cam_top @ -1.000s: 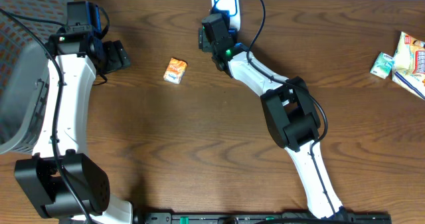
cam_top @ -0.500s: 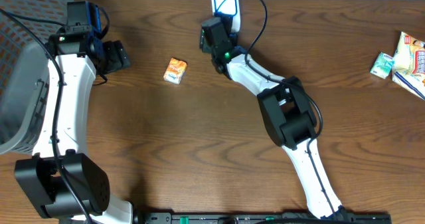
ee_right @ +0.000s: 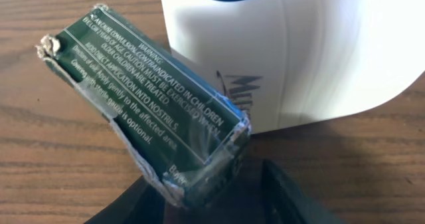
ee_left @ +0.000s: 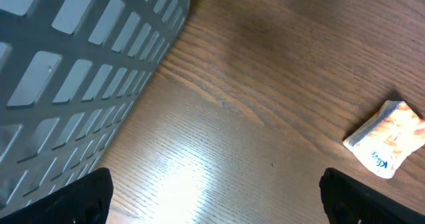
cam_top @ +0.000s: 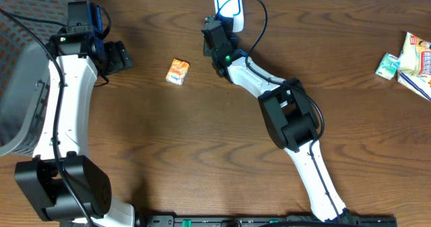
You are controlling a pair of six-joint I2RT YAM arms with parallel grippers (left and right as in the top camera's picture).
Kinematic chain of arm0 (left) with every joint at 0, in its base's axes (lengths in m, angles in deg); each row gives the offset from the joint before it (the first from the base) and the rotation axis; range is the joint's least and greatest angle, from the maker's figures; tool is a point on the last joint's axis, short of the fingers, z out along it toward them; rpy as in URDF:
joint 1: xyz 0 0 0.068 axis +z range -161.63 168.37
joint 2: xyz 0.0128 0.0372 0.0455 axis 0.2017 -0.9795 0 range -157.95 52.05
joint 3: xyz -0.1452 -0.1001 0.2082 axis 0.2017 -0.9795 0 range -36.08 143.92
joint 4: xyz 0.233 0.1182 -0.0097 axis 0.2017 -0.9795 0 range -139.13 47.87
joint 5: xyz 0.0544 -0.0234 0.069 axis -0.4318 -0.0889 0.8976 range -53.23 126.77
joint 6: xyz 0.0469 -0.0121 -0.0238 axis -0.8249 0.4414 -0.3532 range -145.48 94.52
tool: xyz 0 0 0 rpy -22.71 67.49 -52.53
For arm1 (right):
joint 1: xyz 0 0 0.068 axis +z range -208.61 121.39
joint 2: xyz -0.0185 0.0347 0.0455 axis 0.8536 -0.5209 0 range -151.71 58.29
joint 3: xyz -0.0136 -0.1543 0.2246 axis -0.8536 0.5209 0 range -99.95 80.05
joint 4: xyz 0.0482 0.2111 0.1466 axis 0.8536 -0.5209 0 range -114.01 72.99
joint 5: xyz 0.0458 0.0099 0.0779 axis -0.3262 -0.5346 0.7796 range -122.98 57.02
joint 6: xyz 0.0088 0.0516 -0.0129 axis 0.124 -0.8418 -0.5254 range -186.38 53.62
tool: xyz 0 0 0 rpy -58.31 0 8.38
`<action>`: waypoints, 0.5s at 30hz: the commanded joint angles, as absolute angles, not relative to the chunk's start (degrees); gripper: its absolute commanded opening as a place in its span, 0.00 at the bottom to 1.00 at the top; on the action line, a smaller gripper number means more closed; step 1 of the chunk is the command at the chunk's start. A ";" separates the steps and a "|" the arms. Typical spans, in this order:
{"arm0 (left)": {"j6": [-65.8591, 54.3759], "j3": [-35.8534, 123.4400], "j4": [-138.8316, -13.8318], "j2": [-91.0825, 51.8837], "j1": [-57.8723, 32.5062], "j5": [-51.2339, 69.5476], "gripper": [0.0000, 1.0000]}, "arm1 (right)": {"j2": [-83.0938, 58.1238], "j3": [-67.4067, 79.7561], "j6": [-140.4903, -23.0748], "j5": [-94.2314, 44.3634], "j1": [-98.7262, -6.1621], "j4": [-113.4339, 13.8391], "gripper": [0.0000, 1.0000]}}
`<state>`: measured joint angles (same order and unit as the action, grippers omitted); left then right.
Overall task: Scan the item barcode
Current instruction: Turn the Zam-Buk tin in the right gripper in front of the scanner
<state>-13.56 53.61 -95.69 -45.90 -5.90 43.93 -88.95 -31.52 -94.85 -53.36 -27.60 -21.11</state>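
Green box (ee_right: pixel 153 111) between right pincer's fingers, by scanner (ee_right: pixel 319 51)

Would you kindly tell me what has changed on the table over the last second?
The right gripper, with the dark green box between its fingers, lowered slightly beside the white scanner. The left arm, the orange packet and the packets at the right edge stayed put.

The box (ee_right: pixel 153 111) sits just before the scanner (ee_right: pixel 299 51), a packet (cam_top: pixel 178 71) to their left.
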 commanded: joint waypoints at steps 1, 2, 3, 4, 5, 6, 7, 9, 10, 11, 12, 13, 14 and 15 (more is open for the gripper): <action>-14.06 53.32 -95.82 -46.45 -5.77 43.80 0.98 | -85.45 -31.61 -92.84 -54.08 -26.88 -23.80 0.41; -14.06 53.32 -95.82 -46.45 -5.77 43.80 0.98 | -84.89 -31.58 -92.86 -54.08 -26.80 -24.32 0.41; -14.06 53.32 -95.82 -46.45 -5.77 43.80 0.97 | -84.27 -31.61 -92.86 -54.08 -26.75 -25.07 0.41; -14.06 53.32 -95.82 -46.45 -5.77 43.80 0.97 | -83.57 -31.61 -92.86 -54.08 -26.69 -25.90 0.41; -14.06 53.32 -95.82 -46.45 -5.77 43.80 0.97 | -82.85 -31.58 -92.89 -54.06 -26.64 -26.79 0.40; -14.06 53.32 -95.82 -46.45 -5.77 43.80 0.97 | -82.33 -31.61 -92.86 -54.06 -26.62 -27.38 0.37; -14.06 53.32 -95.82 -46.45 -5.77 43.80 0.98 | -81.76 -31.61 -92.89 -54.06 -26.58 -28.04 0.35; -14.06 53.32 -95.82 -46.45 -5.77 43.80 0.98 | -80.54 -31.61 -92.84 -54.06 -26.45 -28.87 0.26; -14.06 53.32 -95.82 -46.45 -5.77 43.80 0.97 | -80.06 -31.58 -92.82 -54.08 -26.36 -29.11 0.22; -14.06 53.32 -95.82 -46.45 -5.77 43.80 0.98 | -79.90 -31.58 -92.80 -54.08 -26.31 -29.24 0.18; -14.06 53.32 -95.82 -46.45 -5.77 43.80 0.98 | -79.64 -31.58 -92.36 -54.06 -26.29 -29.26 0.16; -14.06 53.32 -95.82 -46.45 -5.77 43.80 0.98 | -79.53 -31.58 -91.92 -54.10 -26.25 -29.24 0.15; -14.06 53.32 -95.82 -46.45 -5.77 43.80 0.97 | -79.53 -31.58 -91.77 -54.30 -26.27 -29.20 0.15; -14.06 53.32 -95.82 -46.45 -5.77 43.80 0.98 | -79.53 -31.61 -91.77 -54.56 -26.27 -29.13 0.17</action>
